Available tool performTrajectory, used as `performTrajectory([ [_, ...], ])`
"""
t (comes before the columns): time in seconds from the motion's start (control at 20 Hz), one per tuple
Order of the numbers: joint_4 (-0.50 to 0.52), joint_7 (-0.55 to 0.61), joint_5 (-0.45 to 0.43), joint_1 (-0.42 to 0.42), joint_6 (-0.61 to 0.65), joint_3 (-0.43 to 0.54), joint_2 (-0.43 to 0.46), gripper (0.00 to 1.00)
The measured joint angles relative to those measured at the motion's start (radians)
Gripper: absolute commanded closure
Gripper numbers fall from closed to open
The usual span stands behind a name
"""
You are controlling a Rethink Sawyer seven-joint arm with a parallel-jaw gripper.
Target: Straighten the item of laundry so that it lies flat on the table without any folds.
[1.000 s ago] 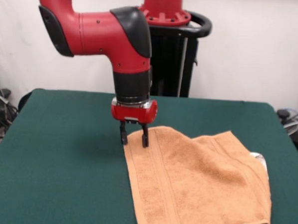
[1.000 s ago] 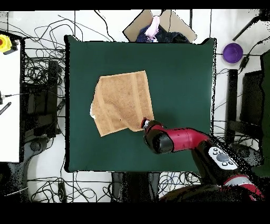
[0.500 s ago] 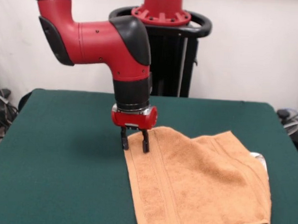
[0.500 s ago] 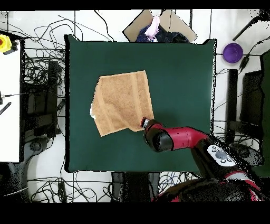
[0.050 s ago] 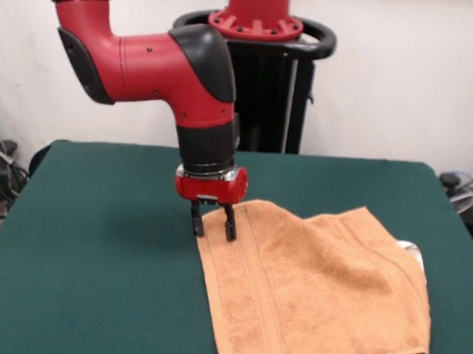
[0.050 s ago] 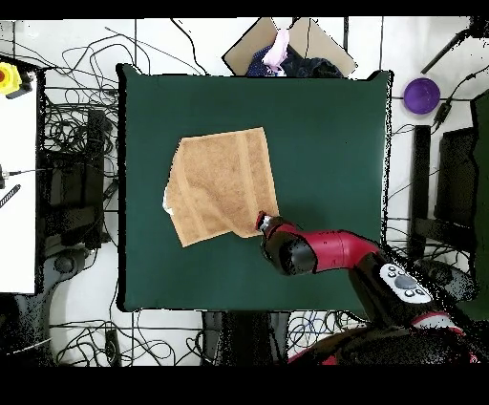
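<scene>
1. Dark green table filling the scene, pale wall behind, tangled cables on the floor around it in the overhead view.
2. Orange-tan towel spread on the table, not fully flat: far side rumpled, with a raised fold running across it and one edge turned under.
3. Woven border bands running down the towel's side nearest the gripper, seen from the front.
4. Small white bit peeking out from beneath the towel's folded edge, on the side away from the gripper.
5. Red and black arm reaching down over the table, wrist vertical.
6. Gripper pointing straight down at the towel's corner, fingers parted, one finger just off the cloth over bare felt, the other over the towel's edge.
7. Nothing held between the fingers; contact with the cloth not clear from either view.
8. From overhead: towel lying toward one side of the table, gripper at its corner.
9. Purple round object on the floor beyond the table's corner, well apart from the towel.
</scene>
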Motion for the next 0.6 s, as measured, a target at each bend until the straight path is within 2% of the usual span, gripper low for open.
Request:
performTrajectory([
  [0.2, 0.007, 0.000, 0.001, -0.026, -0.006, 0.017, 0.007, 0.00],
  [0.35, 0.007, 0.000, 0.000, -0.013, -0.012, 0.007, 0.003, 0.00],
  [0.55, -0.007, 0.000, 0.000, 0.062, -0.020, -0.052, -0.012, 0.00],
  [0.6, -0.016, 0.000, 0.000, 0.103, -0.022, -0.084, -0.017, 0.00],
])
